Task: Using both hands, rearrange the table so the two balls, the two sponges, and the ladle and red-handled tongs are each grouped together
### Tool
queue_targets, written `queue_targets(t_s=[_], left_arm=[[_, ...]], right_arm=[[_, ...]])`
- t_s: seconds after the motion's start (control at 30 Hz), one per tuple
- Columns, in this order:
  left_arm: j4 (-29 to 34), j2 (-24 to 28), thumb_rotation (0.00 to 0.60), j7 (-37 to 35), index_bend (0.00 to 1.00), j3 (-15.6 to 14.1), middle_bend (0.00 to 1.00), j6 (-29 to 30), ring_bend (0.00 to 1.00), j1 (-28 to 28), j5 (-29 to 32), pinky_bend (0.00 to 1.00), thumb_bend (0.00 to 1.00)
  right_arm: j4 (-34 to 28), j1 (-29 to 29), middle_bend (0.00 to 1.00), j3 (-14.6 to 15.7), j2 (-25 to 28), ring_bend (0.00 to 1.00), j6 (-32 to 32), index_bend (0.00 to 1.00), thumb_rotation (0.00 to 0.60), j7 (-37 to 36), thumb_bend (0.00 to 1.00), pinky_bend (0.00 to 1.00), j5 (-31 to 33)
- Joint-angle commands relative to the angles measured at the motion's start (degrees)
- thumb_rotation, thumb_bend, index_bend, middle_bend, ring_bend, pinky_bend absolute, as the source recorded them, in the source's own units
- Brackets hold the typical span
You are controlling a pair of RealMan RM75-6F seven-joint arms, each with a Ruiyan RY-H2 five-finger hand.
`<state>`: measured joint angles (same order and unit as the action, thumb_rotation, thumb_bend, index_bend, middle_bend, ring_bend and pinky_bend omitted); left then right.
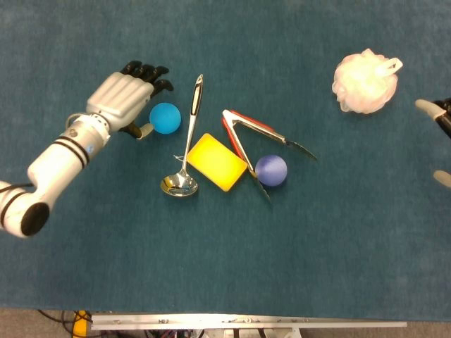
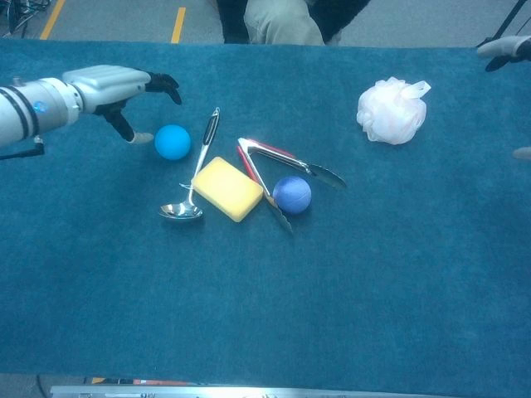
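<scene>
Left hand (image 1: 121,98) hovers with fingers (image 1: 146,70) spread wide, empty, the light-blue ball (image 1: 165,117) lying free just beneath them on the desk (image 1: 225,267), just released as the hand withdraws.

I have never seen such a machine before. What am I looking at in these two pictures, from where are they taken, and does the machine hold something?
This is a robot with two arms, each ending in a mechanical hand, working at a table covered in blue cloth. The head view looks straight down; the chest view looks across the table from lower down. The silver left hand hovers open beside a bright blue ball and holds nothing. Only the fingertips of the right hand show at the edge. On the table lie a steel ladle, a yellow rectangular sponge, red-handled metal tongs, a purple-blue ball and a white mesh bath sponge.
</scene>
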<state>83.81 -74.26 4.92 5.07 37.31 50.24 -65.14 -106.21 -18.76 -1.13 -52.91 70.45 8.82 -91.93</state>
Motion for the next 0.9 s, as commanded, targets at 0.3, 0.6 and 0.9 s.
queue_targets(t_s=[0.3, 0.6, 0.9], left_arm=[[12.4, 10.9, 0.600, 0.0, 0.18, -3.7, 0.06, 9.7, 0.06, -7.4, -8.2, 0.00, 0.32], [16.4, 14.3, 0.600, 2.1, 0.18, -6.7, 0.06, 13.6, 0.06, -11.6, -11.4, 0.00, 0.32], [18.5, 16.5, 0.600, 2.2, 0.18, -7.3, 0.06, 16.8, 0.06, -14.7, -12.9, 0.00, 0.32]], right_arm=[[-0.3, -1.3, 0.26, 0.5, -0.8, 0.20, -1.9, 0.14, 0.600, 1.0, 0.03, 0.38, -2.0], [-1.7, -2.4, 0.26, 0.5, -1.3, 0.20, -3.8, 0.14, 0.600, 3.4, 0.03, 0.38, -2.1], [-3.6, -4.0, 0.26, 0.4, -2.1, 0.20, -6.6, 0.14, 0.600, 7.6, 0.03, 0.39, -2.0]])
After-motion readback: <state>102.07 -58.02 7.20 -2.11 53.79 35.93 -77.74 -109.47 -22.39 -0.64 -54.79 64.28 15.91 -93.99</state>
